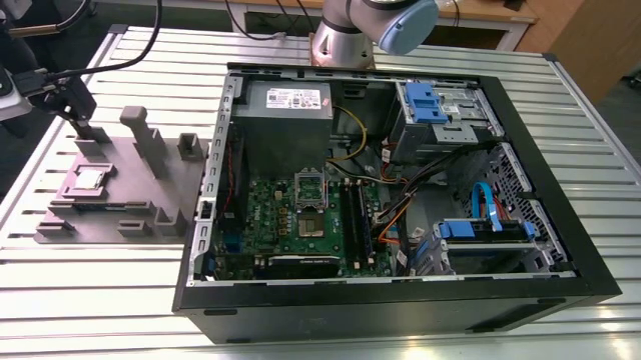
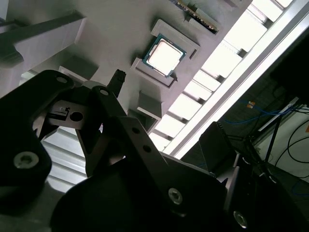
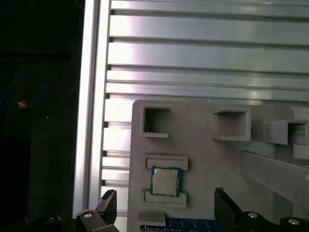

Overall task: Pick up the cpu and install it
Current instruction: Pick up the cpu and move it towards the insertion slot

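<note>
Ribbed aluminium slats make up the tabletop, and most of it is taken by a black computer case lying on its side with the panel off. Behind the case, the robot arm's base stands on the slats. To the exterior view's left of the case lies a grey fixture plate with upright posts and low blocks. Inside the case a grey power supply sits at the far end, with the green motherboard nearer the camera. On the board is a metal-framed socket with its frame raised and a dark centre. The end effector hangs over the far part of the fixture plate. In the first wrist view its two dark fingers are spread wide and hold nothing. The cpu rests on the fixture plate, near the plate's edge farthest from the case. It lies flat with its silvery top up, seated between two raised lips. It sits lower than the fingertips and apart from them, untouched, and the second wrist view shows it bright beyond one fingertip.
</note>
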Robot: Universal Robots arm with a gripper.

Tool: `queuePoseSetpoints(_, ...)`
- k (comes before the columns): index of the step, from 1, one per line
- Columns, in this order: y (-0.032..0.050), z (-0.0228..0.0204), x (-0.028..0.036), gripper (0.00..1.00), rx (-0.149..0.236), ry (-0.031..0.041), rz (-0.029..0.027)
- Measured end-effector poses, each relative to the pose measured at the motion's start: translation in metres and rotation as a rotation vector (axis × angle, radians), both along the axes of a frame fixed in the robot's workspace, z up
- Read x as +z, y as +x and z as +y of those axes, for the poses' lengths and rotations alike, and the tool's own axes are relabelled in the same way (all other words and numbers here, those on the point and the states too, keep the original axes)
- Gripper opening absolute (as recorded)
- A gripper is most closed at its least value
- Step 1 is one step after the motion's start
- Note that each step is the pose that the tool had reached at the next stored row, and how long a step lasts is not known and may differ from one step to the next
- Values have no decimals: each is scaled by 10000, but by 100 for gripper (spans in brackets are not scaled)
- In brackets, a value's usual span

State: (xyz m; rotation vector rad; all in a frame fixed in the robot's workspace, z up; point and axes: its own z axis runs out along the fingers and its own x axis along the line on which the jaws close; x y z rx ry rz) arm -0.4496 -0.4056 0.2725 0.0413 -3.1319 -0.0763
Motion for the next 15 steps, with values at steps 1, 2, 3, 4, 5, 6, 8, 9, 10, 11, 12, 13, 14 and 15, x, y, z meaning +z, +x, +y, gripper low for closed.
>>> queuePoseSetpoints(1,0,0,0,88,0,0,0)
queuePoseSetpoints(2,0,0,0,88,0,-1,0)
queuePoseSetpoints(3,0,0,0,88,0,0,0)
queuePoseSetpoints(4,0,0,-1,88,0,0,0)
queuePoseSetpoints(5,0,0,-4,88,0,1,-1)
queuePoseSetpoints(6,0,0,-9,88,0,2,-3)
queuePoseSetpoints(8,0,-1,-28,88,0,1,-1)
queuePoseSetpoints(9,0,-3,-41,88,1,1,0)
queuePoseSetpoints(10,1,-7,-57,88,2,1,0)
queuePoseSetpoints(11,1,-12,-74,88,2,1,0)
queuePoseSetpoints(12,0,-18,-92,88,1,1,1)
queuePoseSetpoints(13,0,-22,-111,88,1,3,-1)
queuePoseSetpoints(14,-1,-24,-130,88,0,4,0)
queuePoseSetpoints(15,0,-24,-148,88,-3,4,0)
